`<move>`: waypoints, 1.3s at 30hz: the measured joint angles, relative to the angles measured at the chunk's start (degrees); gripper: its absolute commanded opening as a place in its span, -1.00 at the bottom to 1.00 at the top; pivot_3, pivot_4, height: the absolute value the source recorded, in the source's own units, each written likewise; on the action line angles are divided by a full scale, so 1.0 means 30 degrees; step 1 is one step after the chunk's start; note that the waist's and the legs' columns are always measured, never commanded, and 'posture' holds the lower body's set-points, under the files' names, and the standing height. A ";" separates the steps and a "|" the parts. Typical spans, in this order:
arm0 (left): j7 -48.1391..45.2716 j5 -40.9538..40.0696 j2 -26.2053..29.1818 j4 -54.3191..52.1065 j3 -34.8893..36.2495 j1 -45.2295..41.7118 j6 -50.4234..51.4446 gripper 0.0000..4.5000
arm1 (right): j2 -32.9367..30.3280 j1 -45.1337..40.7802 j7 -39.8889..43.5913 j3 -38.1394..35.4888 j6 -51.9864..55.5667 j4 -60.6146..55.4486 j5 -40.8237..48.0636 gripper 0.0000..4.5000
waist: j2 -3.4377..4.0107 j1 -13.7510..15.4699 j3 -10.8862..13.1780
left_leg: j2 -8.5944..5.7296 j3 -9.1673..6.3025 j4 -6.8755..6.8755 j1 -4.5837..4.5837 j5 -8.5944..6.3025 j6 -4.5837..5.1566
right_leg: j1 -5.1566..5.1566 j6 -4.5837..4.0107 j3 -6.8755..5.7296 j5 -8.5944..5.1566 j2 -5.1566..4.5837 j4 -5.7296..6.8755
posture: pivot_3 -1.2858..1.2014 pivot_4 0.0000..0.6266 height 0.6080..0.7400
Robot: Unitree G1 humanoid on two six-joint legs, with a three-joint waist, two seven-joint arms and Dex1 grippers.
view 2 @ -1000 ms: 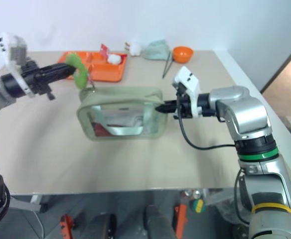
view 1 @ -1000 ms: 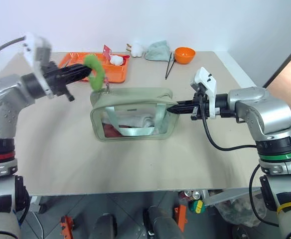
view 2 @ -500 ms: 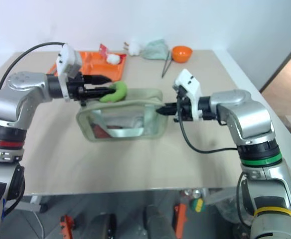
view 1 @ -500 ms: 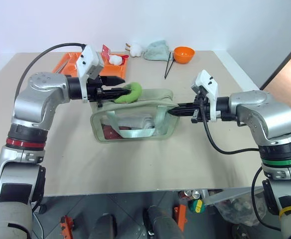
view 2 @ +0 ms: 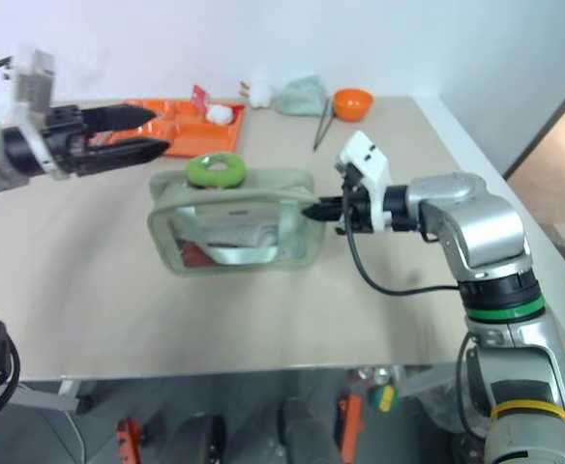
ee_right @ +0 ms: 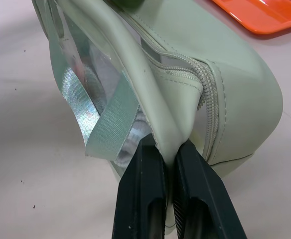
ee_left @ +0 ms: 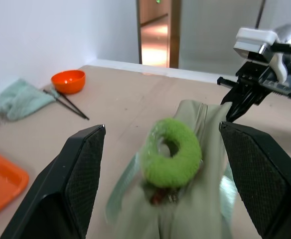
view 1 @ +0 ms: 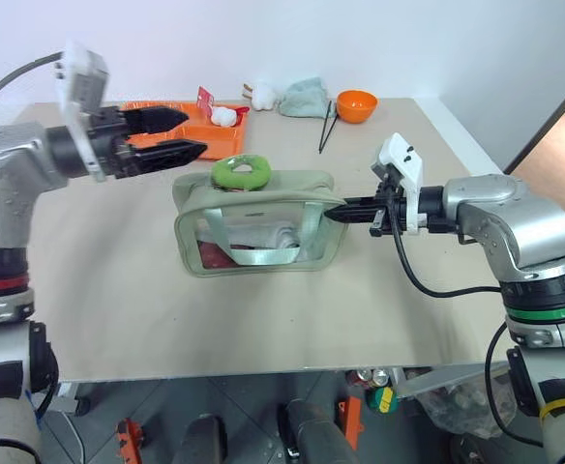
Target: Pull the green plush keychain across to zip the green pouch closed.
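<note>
Bright, even overhead light; soft shadows on tabletop (view 1: pixel 263 319). Left wrist view: plush ring (ee_left: pixel 173 152) blurred, glare at 12 o'clock.

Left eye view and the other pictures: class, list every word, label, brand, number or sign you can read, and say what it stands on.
No text can be read anywhere.
The small red card standing at the orange plastic tray: any print is too small to read.
The boxy sage-green fabric pouch: no label visible.

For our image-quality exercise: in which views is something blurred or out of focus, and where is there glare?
Left wrist view: green plush keychain and green pouch look soft; doorway behind glows bright. Right wrist view: pouch seam sharp, clear panel and strap show shiny reflections. Left eye view: evenly lit, soft shadows under the pouch.
</note>
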 measured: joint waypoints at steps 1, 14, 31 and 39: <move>-0.0263 -0.0548 0.0508 -0.0393 0.0581 0.1049 0.0524 0.68 | 0.0025 -0.0033 0.0033 0.0097 -0.0053 0.0038 -0.0051 -1.00 | 0.0000 -0.0063 0.0000 | 0.0003 0.0004 -0.0009 0.0009 -0.0001 0.0001 | 0.0000 -0.0006 0.0005 -0.0004 0.0001 0.0001 | 0.03 -0.52 1.00; -0.0639 0.0278 0.1115 -0.2901 -0.0940 0.7597 0.0136 0.68 | 0.0113 -0.0254 0.0298 0.0246 -0.0464 0.0600 -0.0293 -1.00 | -0.0004 0.0117 0.0000 | 0.0004 -0.0020 0.0004 0.0016 0.0018 0.0015 | 0.0017 -0.0042 -0.0037 0.0012 0.0002 0.0005 | 0.03 -0.52 1.00; 0.0627 0.0535 -0.0818 -0.1248 -0.1473 0.4875 -0.0545 -0.70 | 0.0013 -0.0259 0.0319 0.0246 -0.0349 0.0385 -0.0289 -1.00 | -0.0005 0.0106 0.0000 | 0.0009 -0.0021 -0.0007 0.0001 0.0015 0.0018 | 0.0005 -0.0038 -0.0023 0.0012 0.0014 0.0001 | 0.03 -0.52 1.00; 0.1053 0.0417 -0.0983 -0.1600 -0.1516 0.4987 -0.0382 -0.99 | -0.0133 -0.0148 0.0285 0.0244 -0.0183 0.0369 -0.0245 -0.84 | -0.0005 0.0124 0.0000 | 0.0003 -0.0019 -0.0006 0.0001 0.0015 0.0018 | 0.0008 -0.0038 -0.0021 0.0012 0.0007 0.0001 | 0.03 -0.52 1.00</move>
